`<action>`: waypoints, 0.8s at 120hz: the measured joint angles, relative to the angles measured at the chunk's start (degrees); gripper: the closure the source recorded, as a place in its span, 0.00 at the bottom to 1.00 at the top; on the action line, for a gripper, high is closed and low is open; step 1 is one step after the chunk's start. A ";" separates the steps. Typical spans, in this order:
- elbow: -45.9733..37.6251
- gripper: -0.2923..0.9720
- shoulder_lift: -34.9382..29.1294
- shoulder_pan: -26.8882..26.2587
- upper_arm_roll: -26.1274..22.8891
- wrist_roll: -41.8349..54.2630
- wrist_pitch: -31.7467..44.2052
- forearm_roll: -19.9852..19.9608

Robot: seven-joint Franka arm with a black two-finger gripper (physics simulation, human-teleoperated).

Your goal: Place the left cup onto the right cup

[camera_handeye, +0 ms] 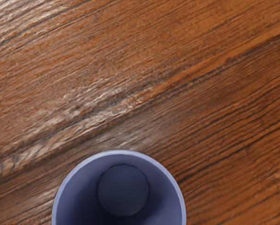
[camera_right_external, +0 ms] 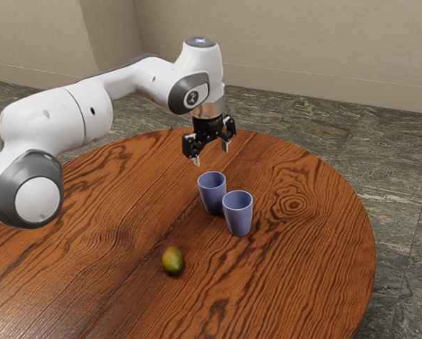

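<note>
Gleaming wooden table, marbled floor

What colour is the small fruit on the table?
The fruit is yellow-green, darker green on one side. It shows best in the exterior view.

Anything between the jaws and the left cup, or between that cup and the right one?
Nothing visible. The jaws hang open over the left cup, clear air between. The right cup stands beside it; the lime lies well apart.
</note>
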 joint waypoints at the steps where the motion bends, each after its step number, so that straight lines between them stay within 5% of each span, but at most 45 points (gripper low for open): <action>1: 0.10 0.23 0.11 0.00 -0.02 -0.04 0.01 0.00; 96: 5.22 0.25 7.40 -0.02 -0.89 -1.61 3.67 0.30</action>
